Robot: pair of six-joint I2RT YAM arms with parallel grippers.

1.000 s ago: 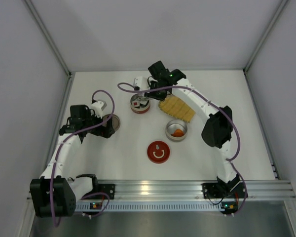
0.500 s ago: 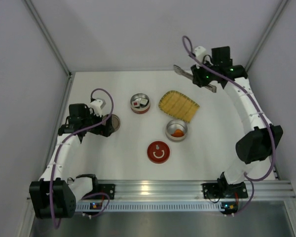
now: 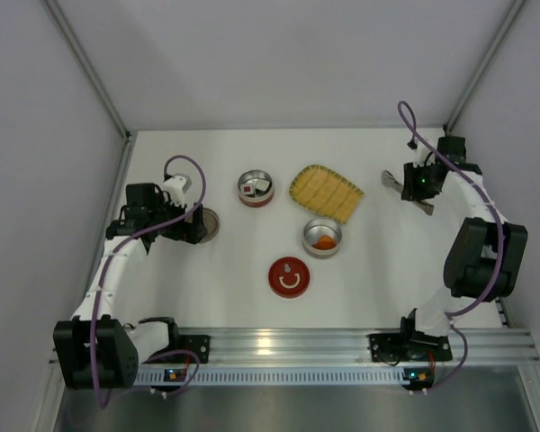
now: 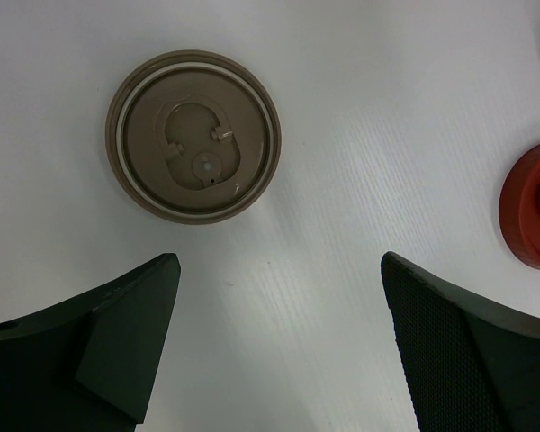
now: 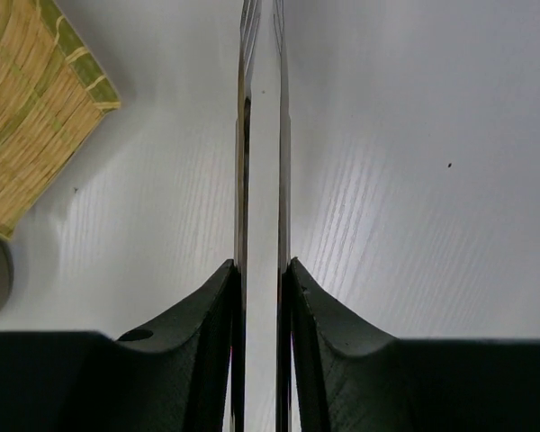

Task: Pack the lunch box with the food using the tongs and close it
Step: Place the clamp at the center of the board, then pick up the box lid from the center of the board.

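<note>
Right gripper (image 5: 262,270), at 2 o'clock on the table (image 3: 387,270), clamps the tongs (image 5: 243,135) nearly together. Left gripper (image 4: 279,306) gapes wide and empty at 9 o'clock, beside a lid (image 4: 193,135). Food (image 3: 323,242) sits in central tins (image 3: 308,232).

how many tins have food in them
2. The far tin, left of the woven tray, holds white blocks; the near tin, just in front of the tray, holds orange chunks. More pieces may be hidden below the rims.

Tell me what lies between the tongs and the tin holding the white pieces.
The yellow woven tray lies between the tongs and that tin, seen in the top view.
</note>
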